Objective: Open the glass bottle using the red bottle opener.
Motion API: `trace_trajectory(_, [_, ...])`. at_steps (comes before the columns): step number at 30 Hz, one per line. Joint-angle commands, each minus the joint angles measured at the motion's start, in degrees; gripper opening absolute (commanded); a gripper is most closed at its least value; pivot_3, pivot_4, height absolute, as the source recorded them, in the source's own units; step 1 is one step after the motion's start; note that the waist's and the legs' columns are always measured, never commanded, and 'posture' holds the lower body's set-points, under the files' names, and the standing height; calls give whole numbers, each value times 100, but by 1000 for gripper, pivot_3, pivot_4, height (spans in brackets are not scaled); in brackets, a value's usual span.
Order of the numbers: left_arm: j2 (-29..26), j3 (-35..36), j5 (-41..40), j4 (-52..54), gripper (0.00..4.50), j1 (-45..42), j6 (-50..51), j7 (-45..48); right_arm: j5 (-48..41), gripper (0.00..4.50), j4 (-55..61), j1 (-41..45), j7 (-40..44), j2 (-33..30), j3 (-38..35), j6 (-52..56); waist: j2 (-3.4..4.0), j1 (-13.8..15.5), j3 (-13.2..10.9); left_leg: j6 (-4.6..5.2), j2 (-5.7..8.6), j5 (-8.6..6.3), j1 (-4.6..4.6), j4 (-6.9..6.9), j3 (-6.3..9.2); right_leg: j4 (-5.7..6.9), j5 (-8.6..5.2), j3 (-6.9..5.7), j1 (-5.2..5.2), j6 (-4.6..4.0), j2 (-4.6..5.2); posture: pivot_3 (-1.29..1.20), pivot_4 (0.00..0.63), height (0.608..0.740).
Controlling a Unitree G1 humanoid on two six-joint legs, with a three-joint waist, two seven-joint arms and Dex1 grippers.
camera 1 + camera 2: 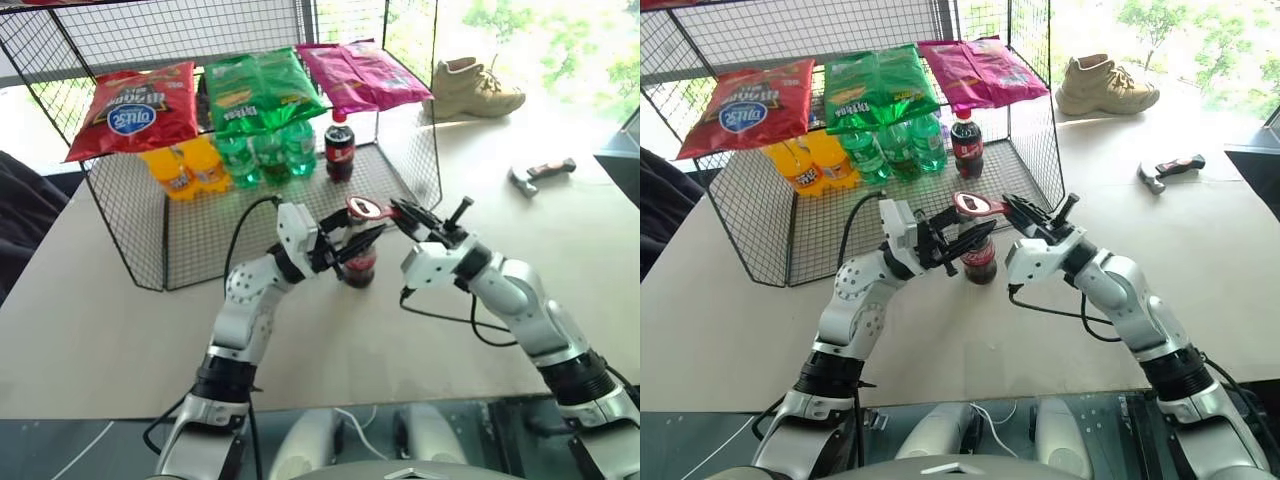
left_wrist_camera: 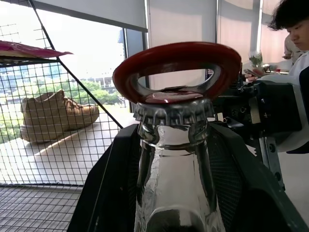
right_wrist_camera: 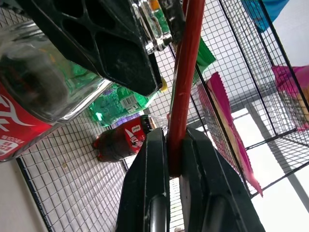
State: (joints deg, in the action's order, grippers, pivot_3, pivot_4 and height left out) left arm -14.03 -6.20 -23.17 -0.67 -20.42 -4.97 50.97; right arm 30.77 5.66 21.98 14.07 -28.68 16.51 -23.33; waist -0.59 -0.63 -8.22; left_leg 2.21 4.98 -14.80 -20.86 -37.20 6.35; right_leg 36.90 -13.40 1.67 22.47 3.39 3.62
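Left eye view, from left to right: the left gripper has its jaws clamped on the neck of the glass bottle, which stands on the pale surface in front of the wire rack. Over the crown cap sits the round head of the red bottle opener, its loop resting on the cap top, as the left wrist view shows closely. To the right, the right gripper has its jaws together on the opener's narrow handle. I'd worry that the loop's lip may not be hooked under the cap's crimped edge; prying then would let the opener skid off. A hard lever could also twist the thin handle between the jaws, or tip the bottle if the neck grip slips.
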Motion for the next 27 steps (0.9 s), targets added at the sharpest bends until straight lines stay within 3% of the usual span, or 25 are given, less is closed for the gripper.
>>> trace_trajectory(1, [28, -95, 133, -103, 1517, 16, 37, -1, 495, 0, -170, 24, 119, 21, 435, -189, 0, -1, 0, 0, 0, 0, 3, 0, 0, 0, 0, 0, -2, 0, 0, 0, 150, 740])
trace_trajectory(17, [85, -73, 148, -252, 1517, -21, -28, 30, 610, 0, -646, -277, -163, -296, 293, -566, 15, 1, 18, 0, -2, 0, 11, 2, -1, -2, -1, 4, -9, 0, -1, 0, 150, 740])
trace_trajectory(27, [132, -68, 159, -338, 1517, -32, -92, 41, 826, 0, -664, 3, -347, -199, 407, -823, 15, 2, 18, 2, -2, -1, 14, 2, 2, -9, -1, 0, -17, 1, -1, 0, 150, 740])
